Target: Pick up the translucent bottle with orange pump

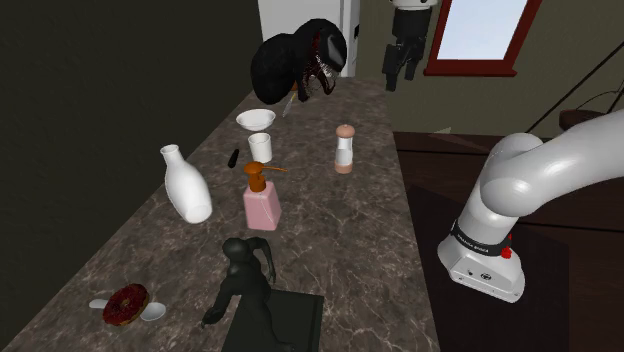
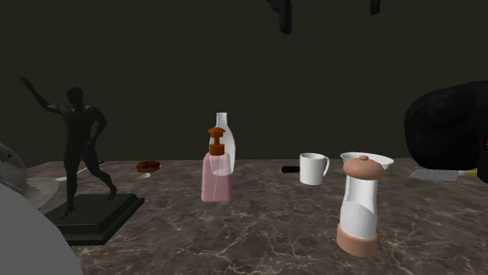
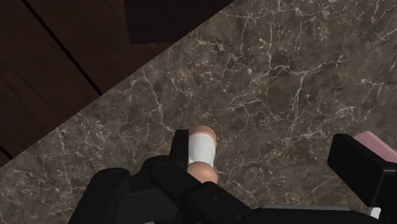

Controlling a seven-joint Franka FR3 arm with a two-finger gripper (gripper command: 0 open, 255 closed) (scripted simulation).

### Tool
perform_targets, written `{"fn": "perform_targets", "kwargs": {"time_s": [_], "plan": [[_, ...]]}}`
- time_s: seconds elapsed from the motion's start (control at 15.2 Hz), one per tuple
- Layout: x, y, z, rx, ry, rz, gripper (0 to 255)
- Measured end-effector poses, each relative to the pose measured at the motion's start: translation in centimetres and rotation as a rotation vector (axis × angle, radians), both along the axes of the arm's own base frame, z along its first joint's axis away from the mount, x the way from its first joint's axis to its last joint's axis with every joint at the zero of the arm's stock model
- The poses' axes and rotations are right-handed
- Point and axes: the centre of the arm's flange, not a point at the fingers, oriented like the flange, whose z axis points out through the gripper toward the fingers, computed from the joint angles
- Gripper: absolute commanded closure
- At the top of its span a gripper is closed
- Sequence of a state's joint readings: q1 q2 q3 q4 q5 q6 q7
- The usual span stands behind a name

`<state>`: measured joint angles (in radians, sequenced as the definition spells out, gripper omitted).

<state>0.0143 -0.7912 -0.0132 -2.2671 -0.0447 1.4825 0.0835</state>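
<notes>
A: Start with the desk [image 1: 340,240]. You have a dark marbled top running away from you in the shoulder view, and the frame cuts off its near end.

B: Your white arm [image 1: 540,180] runs out of that view's right edge, so the links above it are lost to you. The jaws hang high over the desk's far part, black against a dim wall and hard to pick out there. The wrist view shows them spread wide, holding nothing.

A: Next down is a black toothy head [image 1: 295,65] at the far end, which the second exterior view crops at its right edge. A dark statue [image 1: 245,290] of a man stands at the near end, its base cut by the shoulder view's bottom edge.

B: Your target, the pink translucent bottle [image 1: 262,205] with the orange pump, stands upright mid-desk. It is between a white bottle [image 1: 187,188] and a white-and-tan grinder [image 1: 344,150], well apart from the jaws. In the wrist view you get just a pink sliver of it behind one of the fingers [image 3: 359,168]. The grinder sits just beside the other.

A: In the second exterior view the white bottle is half hidden behind the pink one.

B: Smaller yet, there is a white mug [image 1: 260,147] near the pump, a white bowl [image 1: 256,119] beyond it and a donut [image 1: 125,303] near the statue. A small black thing [image 1: 235,158] lies by the mug, and you cannot tell what it is.
</notes>
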Motion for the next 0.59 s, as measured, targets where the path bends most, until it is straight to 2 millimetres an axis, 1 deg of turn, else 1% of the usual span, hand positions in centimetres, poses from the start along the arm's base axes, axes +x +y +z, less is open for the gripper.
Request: {"fn": "perform_targets", "kwargs": {"time_s": [0.07,0.26,0.33,0.4,0.46,0.59], "plan": [[0.0,0.0,0.0,0.000,0.000,0.000,0],[1.4,2.0,-1.0,-0.007,-0.001,0.000,0],[2.0,3.2,-1.7,-0.011,-0.002,0.001,0],[2.7,4.2,-1.7,-0.014,-0.003,0.001,0],[3.5,5.4,-2.5,-0.017,-0.002,0.001,0],[4.7,7.5,-3.0,-0.024,-0.005,0.001,0]]}}
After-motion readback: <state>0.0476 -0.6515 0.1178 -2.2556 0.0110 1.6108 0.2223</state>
